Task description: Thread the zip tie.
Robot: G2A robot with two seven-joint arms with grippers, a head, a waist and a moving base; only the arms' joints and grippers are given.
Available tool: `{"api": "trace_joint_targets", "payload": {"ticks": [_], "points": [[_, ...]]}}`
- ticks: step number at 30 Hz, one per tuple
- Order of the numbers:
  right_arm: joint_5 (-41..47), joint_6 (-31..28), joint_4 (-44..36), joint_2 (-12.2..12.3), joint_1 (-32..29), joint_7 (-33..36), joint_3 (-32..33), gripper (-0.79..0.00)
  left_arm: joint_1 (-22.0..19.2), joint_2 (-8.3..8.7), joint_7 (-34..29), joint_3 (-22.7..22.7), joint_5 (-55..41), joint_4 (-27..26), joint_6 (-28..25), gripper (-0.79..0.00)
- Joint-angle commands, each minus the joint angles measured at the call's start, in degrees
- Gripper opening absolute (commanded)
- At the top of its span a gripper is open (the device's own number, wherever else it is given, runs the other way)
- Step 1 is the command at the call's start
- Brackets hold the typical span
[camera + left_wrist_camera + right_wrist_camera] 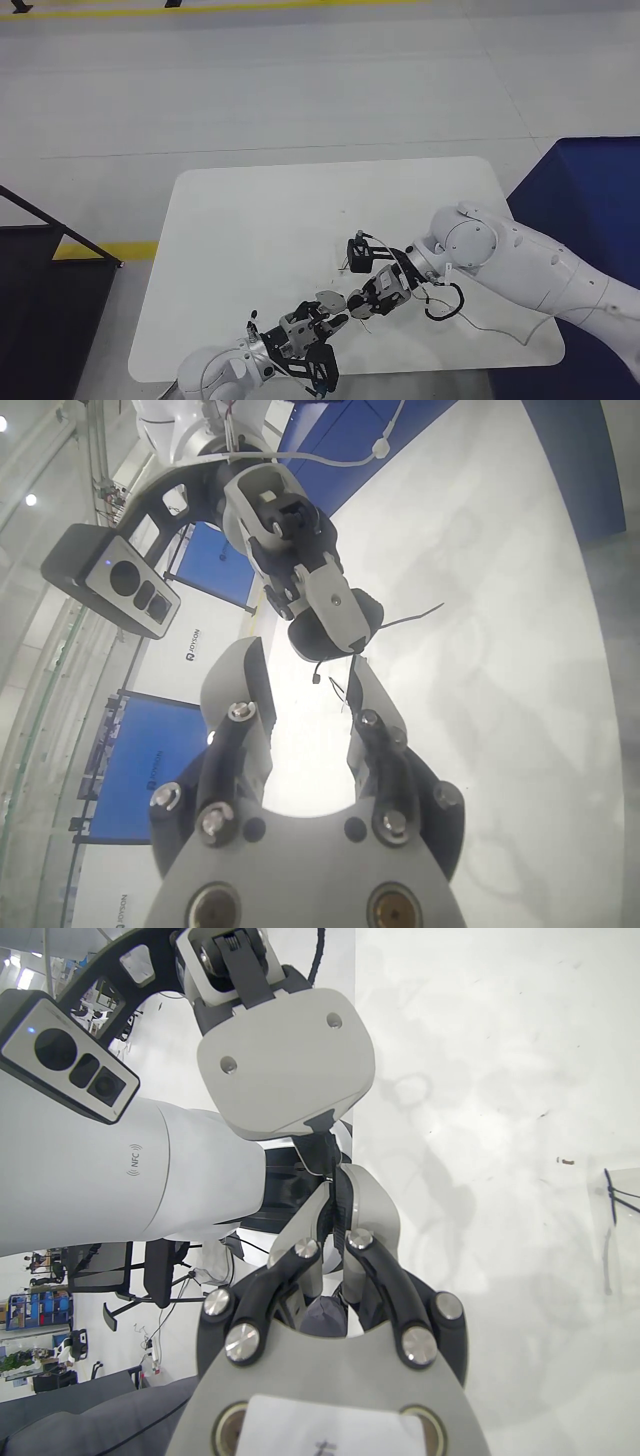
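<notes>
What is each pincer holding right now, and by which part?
The right pincer pinches the zip tie by its strap, tail sticking out. The left pincer is open, holding nothing.

Colours around the table

The zip tie [410, 617] is black. The table [250, 230] is plain white with faint grey smudges. The left gripper [305, 670] and right gripper [337, 1190] both have light grey fingers, black links and silver screws. The floor line [200, 8] is yellow and the side panel [590, 190] is deep blue
</notes>
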Motion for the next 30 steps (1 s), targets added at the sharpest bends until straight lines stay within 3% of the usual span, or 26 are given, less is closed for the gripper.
{"api": "trace_joint_targets", "payload": {"ticks": [1, 4, 5, 10, 12, 16, 30], "points": [[0.01, 0.0, 0.01, 0.0, 0.0, 0.0, 0.0, -0.785, 0.0, 0.0, 0.0, 0.0, 0.0, 0.0, 0.0, -0.613], [0.01, 0.0, 0.01, 0.0, 0.0, 0.0, 0.0, -0.785, 0.0, 0.0, 0.0, 0.0, 0.0, 0.0, 0.0, -0.705], [0.01, 0.0, 0.01, 0.0, 0.0, 0.0, 0.0, -0.785, 0.0, 0.0, 0.0, 0.0, 0.0, 0.0, 0.0, -0.785], [0.01, 0.0, 0.01, 0.0, 0.0, 0.0, 0.0, -0.785, 0.0, 0.0, 0.0, 0.0, 0.0, 0.0, 0.0, -0.785], [0.01, 0.0, 0.01, 0.0, 0.0, 0.0, 0.0, -0.785, 0.0, 0.0, 0.0, 0.0, 0.0, 0.0, 0.0, 0.0], [-4.74, -1.93, -0.07, 0.18, 0.73, -1.94, 0.0, -0.785, -0.17, -0.25, -4.51, -0.91, 0.23, 1.66, 4.55, 0.0], [-7.06, -0.95, -1.48, 0.52, -1.06, -3.69, 1.46, -0.785, 0.58, 0.12, -3.34, -0.88, 0.21, 0.82, 3.19, 0.0]]}}
